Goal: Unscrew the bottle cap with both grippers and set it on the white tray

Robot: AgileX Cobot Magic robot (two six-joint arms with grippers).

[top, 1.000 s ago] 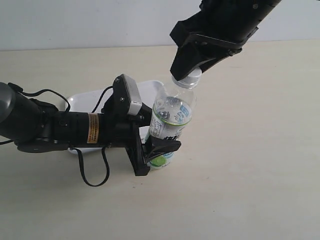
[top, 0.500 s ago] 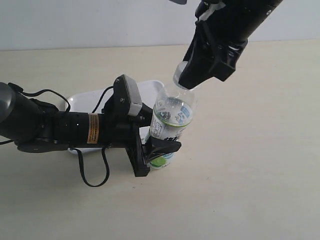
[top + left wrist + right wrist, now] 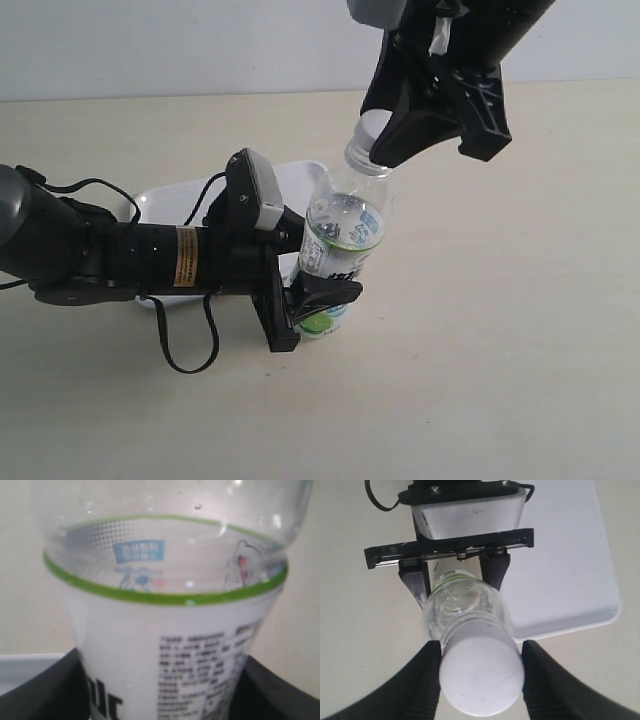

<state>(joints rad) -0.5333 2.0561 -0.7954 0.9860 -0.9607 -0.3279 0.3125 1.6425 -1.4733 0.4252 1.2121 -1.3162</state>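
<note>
A small clear bottle stands tilted on a pale table, just beside the white tray. The left gripper is clamped around the bottle's labelled lower body. From above, the right gripper presses its two fingers against opposite sides of the white bottle cap, which sits on the neck. To unscrew cleanly, the right wrist should probably turn about the neck's tilted axis while the left grip holds firm without crushing the thin plastic.
</note>
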